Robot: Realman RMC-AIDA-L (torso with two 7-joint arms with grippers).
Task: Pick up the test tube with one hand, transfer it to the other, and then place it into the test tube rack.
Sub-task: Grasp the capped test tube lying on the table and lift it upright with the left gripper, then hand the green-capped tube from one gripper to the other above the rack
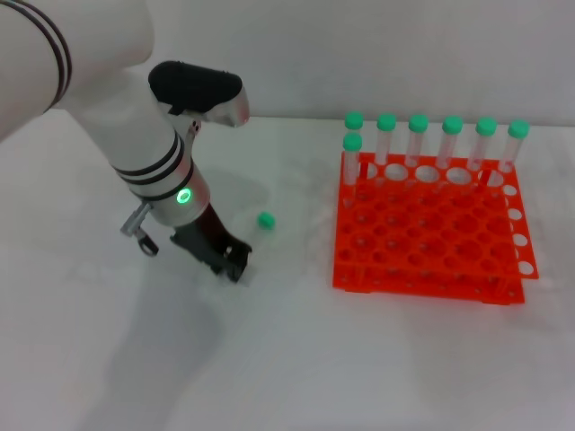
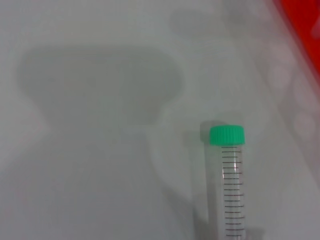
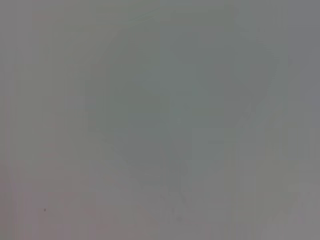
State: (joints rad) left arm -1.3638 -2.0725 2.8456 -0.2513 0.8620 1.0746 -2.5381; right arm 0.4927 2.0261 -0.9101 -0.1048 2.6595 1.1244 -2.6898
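Note:
The test tube (image 2: 233, 190) lies on the white table, its green cap (image 1: 265, 219) pointing away from my left gripper (image 1: 232, 262). That gripper, on the arm with the green light ring (image 1: 184, 197), is down at the table over the tube's clear lower end, closing, with a finger on each side. In the left wrist view the tube's graduated body runs out of the picture toward the gripper. The orange test tube rack (image 1: 431, 235) stands to the right. My right gripper is out of view; its wrist view shows only a blank grey surface.
Several green-capped tubes (image 1: 418, 135) stand upright in the rack's back row, and one more (image 1: 352, 153) sits at the left of the second row. A corner of the rack (image 2: 305, 35) shows in the left wrist view. Bare table lies between gripper and rack.

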